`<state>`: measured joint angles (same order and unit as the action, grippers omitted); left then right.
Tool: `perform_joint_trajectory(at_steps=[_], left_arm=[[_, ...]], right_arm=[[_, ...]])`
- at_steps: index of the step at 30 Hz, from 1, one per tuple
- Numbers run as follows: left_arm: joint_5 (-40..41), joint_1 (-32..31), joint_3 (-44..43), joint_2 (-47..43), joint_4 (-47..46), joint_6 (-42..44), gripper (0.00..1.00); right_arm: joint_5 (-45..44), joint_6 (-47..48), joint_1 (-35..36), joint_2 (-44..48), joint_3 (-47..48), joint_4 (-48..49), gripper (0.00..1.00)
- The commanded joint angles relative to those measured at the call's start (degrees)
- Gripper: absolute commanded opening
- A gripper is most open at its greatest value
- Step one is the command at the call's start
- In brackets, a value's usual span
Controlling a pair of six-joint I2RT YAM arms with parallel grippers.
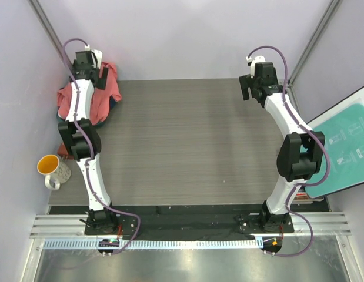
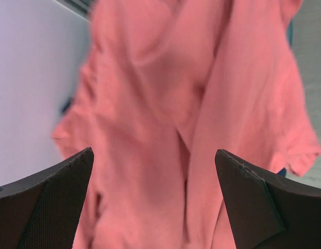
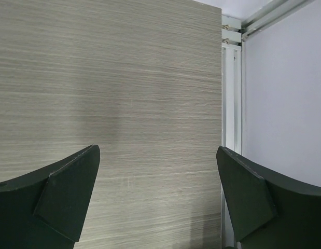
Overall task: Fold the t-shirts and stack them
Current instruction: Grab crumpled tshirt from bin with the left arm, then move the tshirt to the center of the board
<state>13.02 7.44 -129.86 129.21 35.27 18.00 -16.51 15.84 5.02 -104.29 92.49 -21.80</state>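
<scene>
one mug [image 1: 50, 170] stands on the desk [image 1: 187, 147], at its left edge, near the left arm's elbow. it is pale outside with an orange lining, and only that lining shows inside it.

the coral-red t-shirt [image 1: 98, 100] lies crumpled in a heap at the desk's far left corner, against the left wall. one coral tee is plain to see. a sliver of dark navy cloth [image 1: 113, 101] shows at the heap's right edge; whether that is one garment or more cannot be told.

there are two arms, each with one end effector. the left end effector [image 1: 103, 79] hangs over the heap, its two fingers spread wide. from the left wrist the coral-red t-shirt [image 2: 191, 104] fills the view, blurred, beyond the left end effector [image 2: 155, 155]; whether the fingertips touch the cloth cannot be told. the right end effector [image 1: 247, 89] is at the far right, well apart from the shirts, its fingers also wide. from the right wrist, bare desk [image 3: 124, 78] shows between the fingers of the right end effector [image 3: 157, 150].

one teal panel [image 1: 346, 141] with white drawings leans at the right side.
</scene>
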Motion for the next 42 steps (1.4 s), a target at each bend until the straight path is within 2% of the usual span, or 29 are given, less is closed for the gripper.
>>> perform_joint_trajectory(at_steps=[1,6,8,11,12,14,15,24,33,37,42], left_arm=[[-5.18,-0.32,-1.97,3.68,8.5,1.78,0.99],[-7.39,-0.41,-1.97,5.09,9.21,-0.24,0.94],[-6.0,-0.41,-2.06,6.05,8.68,-0.24,0.87],[-2.75,-0.41,-1.71,6.5,7.1,-0.24,0.53],[-1.86,-0.41,-1.45,6.32,5.53,-0.94,0.31],[-0.37,-0.41,0.04,4.75,3.68,-1.3,0.13],[-0.01,-0.41,0.57,4.13,1.58,-1.47,0.0],[3.16,-2.08,5.67,-8.78,-6.6,-2.18,0.0],[-2.2,-6.47,4.89,-19.42,-7.32,-1.39,0.0],[-10.08,-9.81,2.78,-21.98,-4.42,-2.35,0.0],[-18.37,-17.8,-0.04,-24.78,0.24,-4.9,0.0]], right_arm=[[2.45,1.74,0.17,0.14,2.96,-1.84,1.0],[2.36,2.01,0.08,-0.48,2.87,-1.84,1.0],[2.36,1.92,-0.01,-0.74,2.87,-1.75,1.0],[2.54,1.48,-0.09,-1.09,2.79,-1.75,1.0],[2.63,1.39,-0.09,-1.09,2.79,-1.75,1.0],[2.98,1.57,-0.01,-1.18,2.61,-1.67,1.0],[2.98,1.57,-0.01,-1.18,2.61,-1.66,1.0],[3.68,1.48,-0.01,-1.27,2.43,-1.66,1.0],[4.65,0.6,-0.01,-0.91,2.26,-1.84,1.0],[4.65,0.6,0.08,-0.48,2.35,-1.75,1.0],[4.39,0.43,0.08,0.14,2.61,-1.75,1.0]])
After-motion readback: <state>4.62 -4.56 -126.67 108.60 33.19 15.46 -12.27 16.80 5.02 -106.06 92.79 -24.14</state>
